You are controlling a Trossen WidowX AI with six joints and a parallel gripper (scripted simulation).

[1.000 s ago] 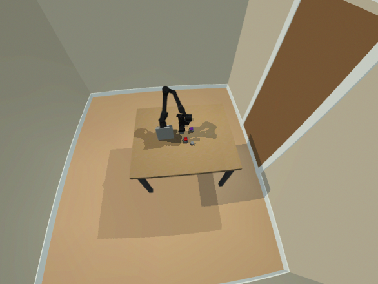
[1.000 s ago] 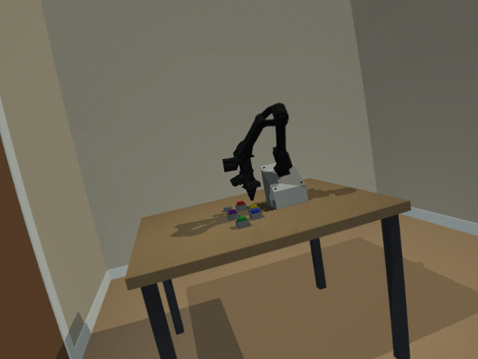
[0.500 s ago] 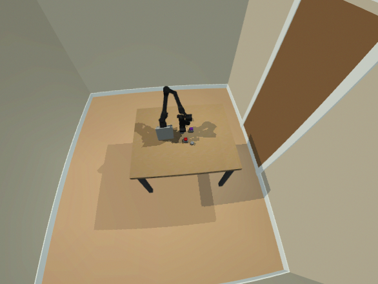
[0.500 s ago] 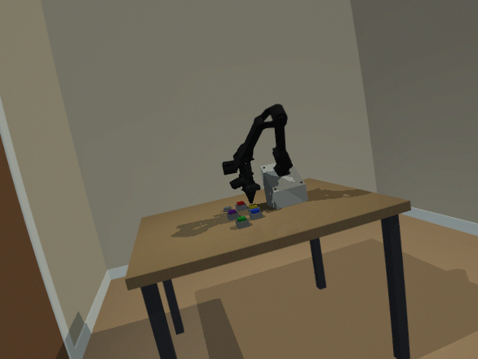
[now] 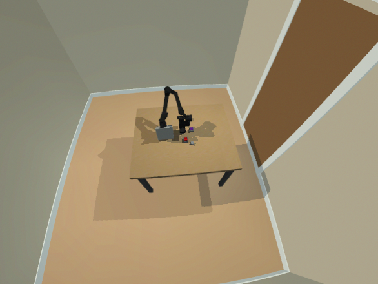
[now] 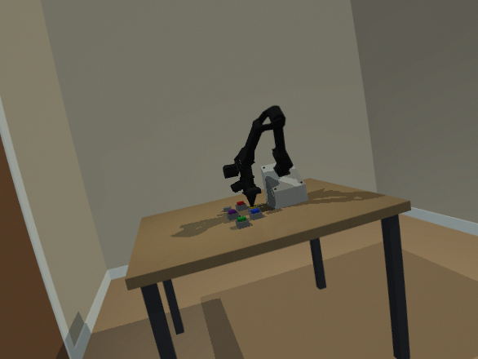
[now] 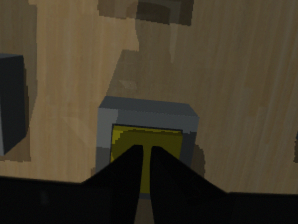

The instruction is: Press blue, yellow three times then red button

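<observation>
My gripper (image 6: 252, 205) (image 7: 146, 154) is shut and empty, pointing down with its fingertips at the yellow button (image 6: 254, 207) (image 7: 171, 139). In the wrist view the yellow cap sits low in its grey housing, and the fingers cover its near part. How deep it is pressed I cannot tell exactly. The blue button (image 6: 254, 210) stands in front of the yellow one in the exterior view. The red button (image 5: 185, 139) (image 6: 241, 203) stands to the left of the fingertips in that view, with its cap up.
A purple button (image 5: 191, 128) (image 6: 232, 212) and a green button (image 6: 241, 219) stand close by. A small grey block (image 5: 192, 142) (image 6: 227, 209) lies near the red button. The arm's grey base box (image 5: 164, 133) (image 6: 289, 197) stands close to the gripper on the table (image 5: 180, 162) (image 6: 179, 253).
</observation>
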